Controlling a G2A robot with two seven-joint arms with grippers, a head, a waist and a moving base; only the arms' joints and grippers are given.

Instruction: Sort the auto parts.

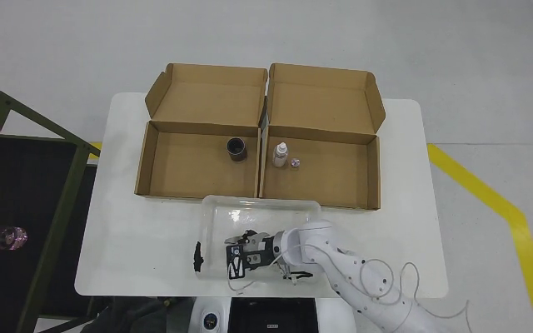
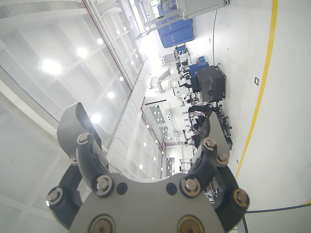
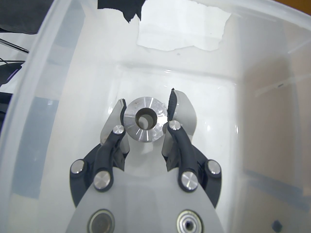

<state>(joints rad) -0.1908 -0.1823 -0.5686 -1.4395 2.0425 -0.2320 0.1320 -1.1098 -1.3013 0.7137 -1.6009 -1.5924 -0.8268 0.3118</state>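
My right gripper (image 3: 147, 103) is down inside the clear plastic bin (image 3: 48, 73), closing on a silver metal bushing (image 3: 136, 126) with a round centre hole; one finger is on each side of it. From above, that gripper (image 1: 246, 256) sits at the bin's (image 1: 258, 200) left front. The left cardboard box (image 1: 179, 166) holds a dark cylindrical part (image 1: 237, 149). In the right cardboard box (image 1: 341, 171) stand a small white bottle-shaped part (image 1: 281, 154) and a tiny silver piece (image 1: 295, 163). My left gripper (image 2: 143, 120) points out across the room, tilted slightly up, open, nothing between its fingers.
A small black piece (image 1: 198, 256) is stuck on the bin's left wall. Both box lids stand open at the back. A dark frame (image 1: 50, 166) borders the table's left side.
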